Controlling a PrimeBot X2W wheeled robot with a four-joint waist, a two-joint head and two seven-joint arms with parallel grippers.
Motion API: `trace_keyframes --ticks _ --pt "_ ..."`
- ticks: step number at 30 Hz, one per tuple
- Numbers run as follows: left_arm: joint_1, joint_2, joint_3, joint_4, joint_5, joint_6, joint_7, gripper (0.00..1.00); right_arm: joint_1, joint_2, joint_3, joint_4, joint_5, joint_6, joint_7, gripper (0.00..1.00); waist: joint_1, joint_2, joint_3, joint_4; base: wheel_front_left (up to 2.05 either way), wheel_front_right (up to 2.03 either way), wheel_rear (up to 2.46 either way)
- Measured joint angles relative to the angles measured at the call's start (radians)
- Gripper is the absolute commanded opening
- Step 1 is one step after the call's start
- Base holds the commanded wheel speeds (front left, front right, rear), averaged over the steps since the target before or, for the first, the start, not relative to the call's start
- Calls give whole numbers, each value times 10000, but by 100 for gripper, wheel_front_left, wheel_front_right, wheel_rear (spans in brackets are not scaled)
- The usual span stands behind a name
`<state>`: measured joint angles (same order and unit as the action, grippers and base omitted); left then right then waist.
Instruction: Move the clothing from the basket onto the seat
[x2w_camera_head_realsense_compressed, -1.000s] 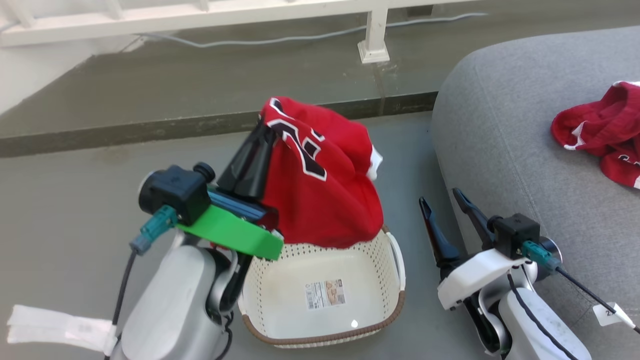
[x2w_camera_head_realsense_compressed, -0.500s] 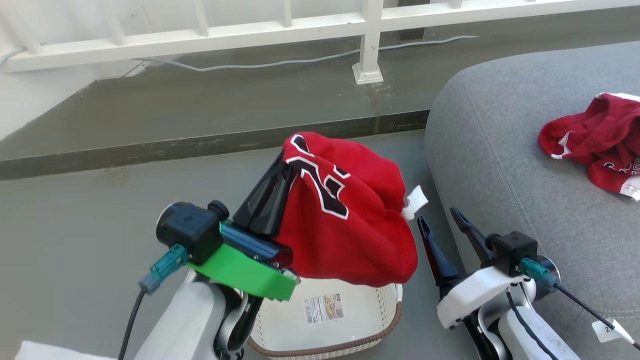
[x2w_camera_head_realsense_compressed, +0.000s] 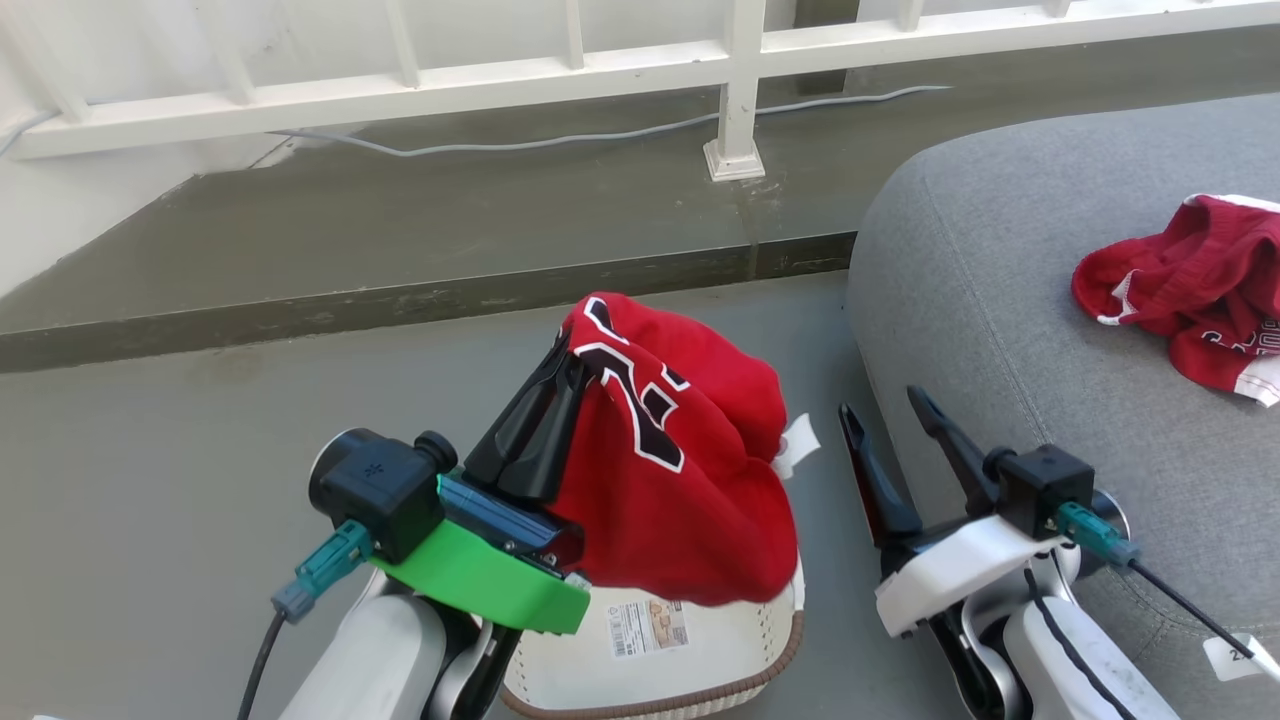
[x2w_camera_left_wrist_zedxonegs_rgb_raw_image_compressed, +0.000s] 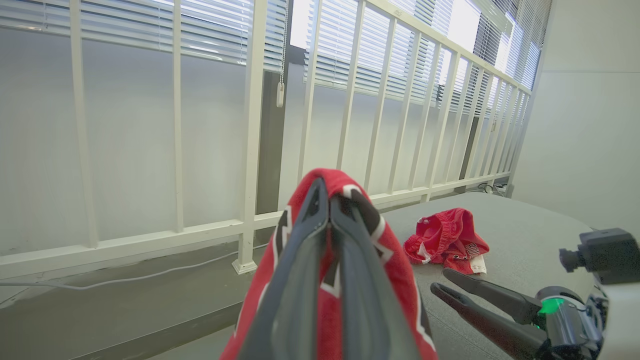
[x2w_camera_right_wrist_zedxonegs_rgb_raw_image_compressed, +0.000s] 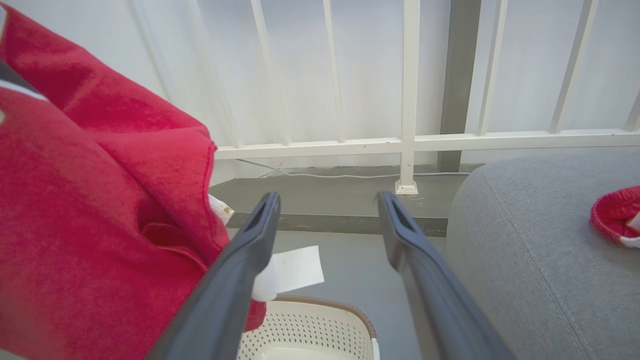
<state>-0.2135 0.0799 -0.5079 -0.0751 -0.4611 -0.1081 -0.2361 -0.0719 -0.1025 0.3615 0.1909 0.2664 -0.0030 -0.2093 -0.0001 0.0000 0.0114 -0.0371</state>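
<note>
Red jersey (x2w_camera_head_realsense_compressed: 690, 480) hangs above the basket (x2w_camera_head_realsense_compressed: 770, 655), top pinched in the left gripper (x2w_camera_head_realsense_compressed: 563, 348) jaws. Basket sits on floor beside the seat (x2w_camera_head_realsense_compressed: 1000, 330) edge. Second red garment (x2w_camera_head_realsense_compressed: 1190, 290) lies on seat. Right gripper (x2w_camera_head_realsense_compressed: 882, 402) jaws spread, empty.

Floor (x2w_camera_head_realsense_compressed: 150, 500): bare and wide on the left, free up to the low step (x2w_camera_head_realsense_compressed: 300, 312).
Basket (x2w_camera_head_realsense_compressed: 775, 640): its mouth is mostly covered by the hanging red jersey (x2w_camera_head_realsense_compressed: 690, 500), which is pinched in the left gripper (x2w_camera_head_realsense_compressed: 567, 347).
Seat (x2w_camera_head_realsense_compressed: 1000, 300): the top is free near and left; a red garment (x2w_camera_head_realsense_compressed: 1190, 290) lies far right.
Gap: narrow between jersey and seat; the right gripper (x2w_camera_head_realsense_compressed: 881, 401), fingers apart, stands in it.
Railing (x2w_camera_head_realsense_compressed: 500, 85): white bars and a cable (x2w_camera_head_realsense_compressed: 520, 143) close the far side.
</note>
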Motion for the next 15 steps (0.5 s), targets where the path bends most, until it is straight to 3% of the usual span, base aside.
trace_keyframes --ticks 7,15 --pt "148 63 2 -174 13 113 165 0 -112 31 174 -1191 -8 71 -15 100 0 0 -59 -2 0 0 0" --pt "224 100 31 -349 13 215 257 0 -472 194 1283 -2757 153 729 8 100 0 0 -127 1 0 0 0"
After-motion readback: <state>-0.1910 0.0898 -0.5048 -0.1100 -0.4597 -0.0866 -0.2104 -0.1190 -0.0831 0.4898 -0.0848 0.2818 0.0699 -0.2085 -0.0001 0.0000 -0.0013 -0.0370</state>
